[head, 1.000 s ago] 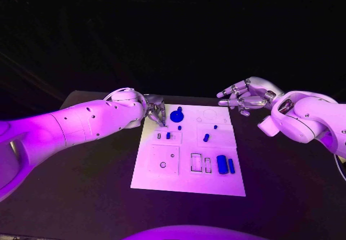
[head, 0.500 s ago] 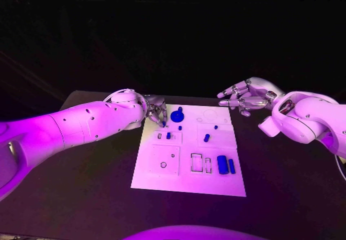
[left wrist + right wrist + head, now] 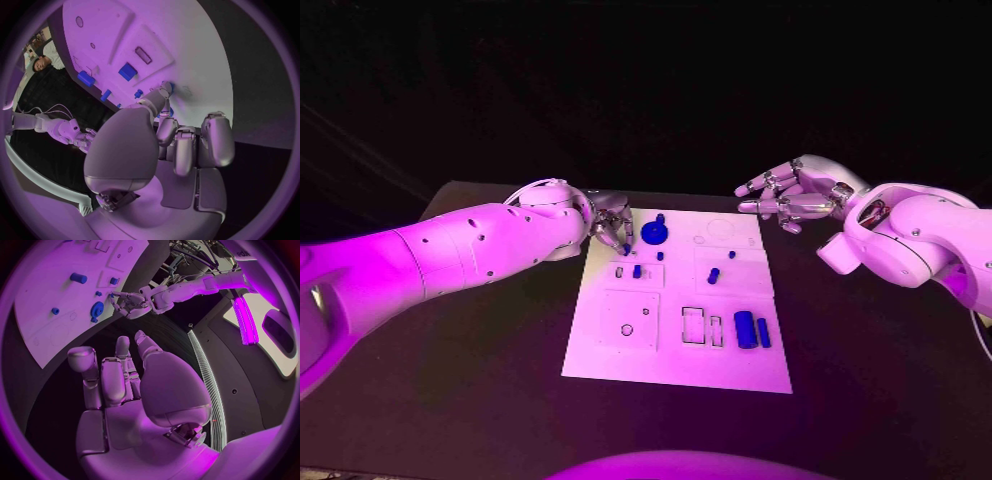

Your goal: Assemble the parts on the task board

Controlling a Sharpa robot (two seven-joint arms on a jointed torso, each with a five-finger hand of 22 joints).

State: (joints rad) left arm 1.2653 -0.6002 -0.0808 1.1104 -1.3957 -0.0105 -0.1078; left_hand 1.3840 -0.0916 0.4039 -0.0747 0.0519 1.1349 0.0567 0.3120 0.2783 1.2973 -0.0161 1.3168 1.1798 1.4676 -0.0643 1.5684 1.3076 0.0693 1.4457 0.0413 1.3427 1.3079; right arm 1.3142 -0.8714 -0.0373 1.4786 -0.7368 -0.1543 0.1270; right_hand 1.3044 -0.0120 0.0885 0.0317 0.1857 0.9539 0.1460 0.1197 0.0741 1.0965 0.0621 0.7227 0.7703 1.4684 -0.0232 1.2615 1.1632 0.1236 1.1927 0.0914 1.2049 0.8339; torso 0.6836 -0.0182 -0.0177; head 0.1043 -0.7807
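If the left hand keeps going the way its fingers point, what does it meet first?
Probably the task board itself: the left hand points down at its far left edge, near the round blue part and a small blue part by the fingertip. Depth is unclear.

The task board (image 3: 678,372), a white rectangular plate, is laid flat in the middle of the table with its long side running away from the robot. A round blue part (image 3: 653,235) is seen near its far left corner, and small blue parts (image 3: 713,275) are scattered over its middle. Two longer blue parts (image 3: 744,329) are set side by side near its right edge, beside outlined rectangular recesses (image 3: 694,325).
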